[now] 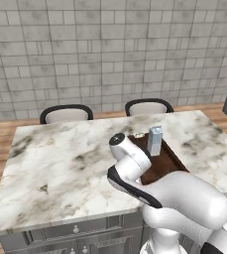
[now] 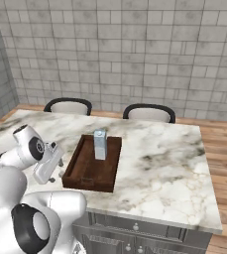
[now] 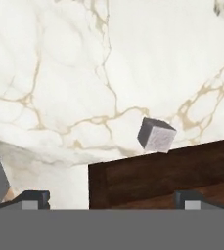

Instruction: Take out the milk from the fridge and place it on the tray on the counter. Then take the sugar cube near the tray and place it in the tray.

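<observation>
The milk point(image 2: 100, 144) stands upright inside the tray point(image 2: 87, 174), toward its far end, and the tray rests on the marble counter point(image 2: 159, 163). In the left base view the carton point(image 1: 155, 140) rises at about 1 o'clock from the arm's white elbow, with the tray's point(image 1: 167, 161) dark floor showing to the right of the arm. The sugar cube point(image 3: 156, 135) lies on the marble just outside the tray's point(image 3: 152, 178) outer wall; whether it touches the rim cannot be determined. In the left base view a small pale speck point(image 1: 140, 135) at the tray's far end is the handle opening in its wall. The gripper point(image 3: 113, 199) is open: in the hand view its two dark finger tips sit wide apart at the bottom, one over bare marble and the other over the tray wood, with nothing between them. From the midpoint of the tips, the cube lies at about 1 o'clock, clear of both fingers. In the right base view the hand point(image 2: 48, 166) hangs just beside the tray's left side, pointing downward.
</observation>
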{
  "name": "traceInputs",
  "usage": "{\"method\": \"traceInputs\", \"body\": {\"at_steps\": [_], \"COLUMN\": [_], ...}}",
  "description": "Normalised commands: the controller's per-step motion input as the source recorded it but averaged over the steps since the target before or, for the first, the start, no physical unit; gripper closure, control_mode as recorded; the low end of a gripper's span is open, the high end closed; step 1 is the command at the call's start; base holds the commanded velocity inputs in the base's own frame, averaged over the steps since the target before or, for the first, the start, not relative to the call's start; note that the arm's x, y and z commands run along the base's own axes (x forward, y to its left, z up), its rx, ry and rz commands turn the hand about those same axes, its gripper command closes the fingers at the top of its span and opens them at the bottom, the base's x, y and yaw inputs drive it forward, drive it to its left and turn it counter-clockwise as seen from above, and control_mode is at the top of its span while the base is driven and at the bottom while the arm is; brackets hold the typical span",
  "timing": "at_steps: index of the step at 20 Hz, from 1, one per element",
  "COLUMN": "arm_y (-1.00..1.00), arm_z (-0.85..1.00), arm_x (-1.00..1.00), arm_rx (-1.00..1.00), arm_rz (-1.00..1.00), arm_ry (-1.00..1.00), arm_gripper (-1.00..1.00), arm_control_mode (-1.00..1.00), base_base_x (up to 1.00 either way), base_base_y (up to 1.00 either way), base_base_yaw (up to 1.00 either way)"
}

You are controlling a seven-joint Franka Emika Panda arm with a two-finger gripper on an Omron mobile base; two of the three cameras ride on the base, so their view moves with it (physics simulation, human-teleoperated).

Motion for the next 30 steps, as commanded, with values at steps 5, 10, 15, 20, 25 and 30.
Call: {"method": "traceInputs", "body": {"at_steps": [5, 10, 15, 20, 25, 30], "arm_y": [0.05, 0.19, 0.14, 0.0, 0.01, 0.0], "arm_z": [-0.24, -0.24, -0.25, -0.2, -0.17, -0.03], "arm_x": [0.36, 0.33, 0.19, 0.01, 0.02, -0.01], "arm_rx": [0.0, 0.0, 0.0, 0.01, 0.01, 0.0], "arm_rz": [0.0, 0.0, 0.0, 0.0, 0.0, -0.01], "arm_ry": [0.02, 0.02, 0.01, 0.01, 0.01, 0.0], "arm_gripper": [-1.0, -1.0, -1.0, -1.0, -1.0, -1.0], "arm_control_mode": [-1.0, -1.0, -1.0, -1.0, -1.0, -1.0], "base_base_x": [0.0, 0.0, 0.0, 0.0, 0.0, 0.0], "base_base_y": [0.0, 0.0, 0.0, 0.0, 0.0, 0.0], "base_base_yaw": [0.0, 0.0, 0.0, 0.0, 0.0, 0.0]}}
